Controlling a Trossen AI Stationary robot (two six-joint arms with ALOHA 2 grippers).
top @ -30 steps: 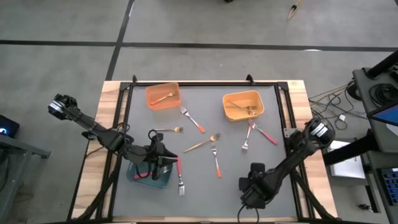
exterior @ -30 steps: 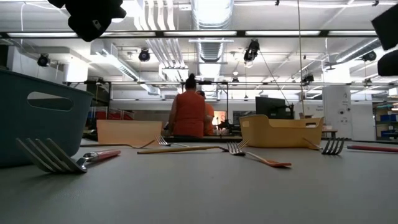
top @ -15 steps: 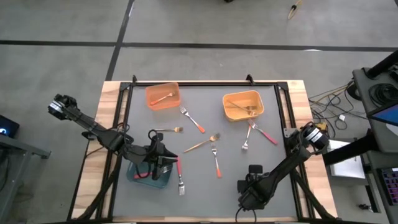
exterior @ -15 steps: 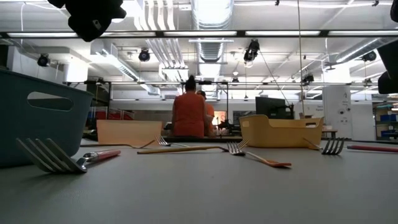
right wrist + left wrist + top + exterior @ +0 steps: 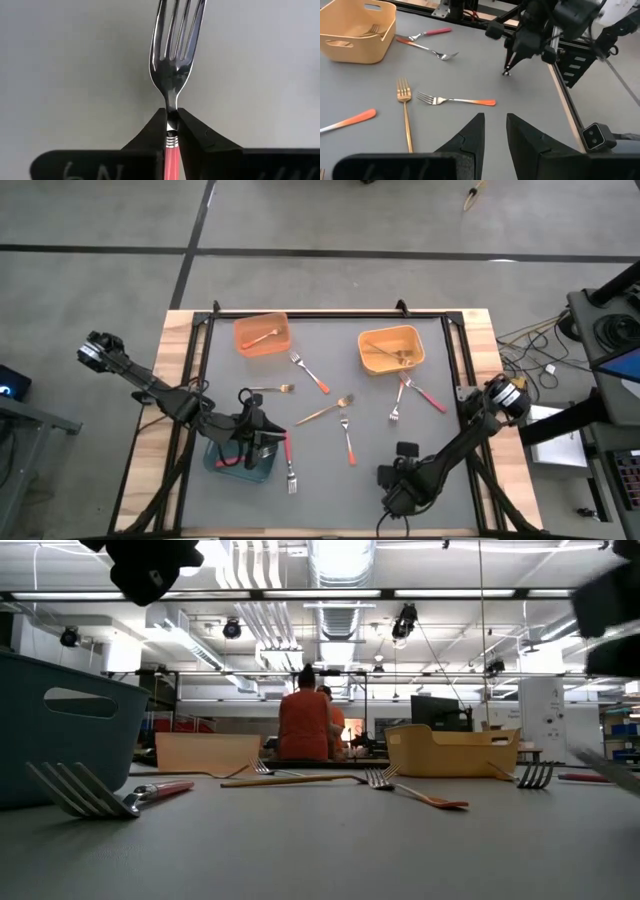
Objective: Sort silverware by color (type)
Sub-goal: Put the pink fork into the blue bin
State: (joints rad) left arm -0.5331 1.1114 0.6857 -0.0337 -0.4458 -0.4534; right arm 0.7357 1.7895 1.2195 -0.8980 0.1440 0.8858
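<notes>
Pink-handled fork (image 5: 172, 75) sits pinched at its neck in the right claw (image 5: 171, 131), low over the desk (image 5: 330, 480) around five o'clock. Left claw (image 5: 495, 131), slightly parted with nothing between its fingers, hovers over the teal bin (image 5: 235, 461) at eight o'clock.

Workshop hall under bright lights

Grey concrete floor (image 5: 100, 220); ceiling ducts (image 5: 340, 565), strip lights (image 5: 450, 593); a person (image 5: 303, 725) in orange stands beyond.
</notes>
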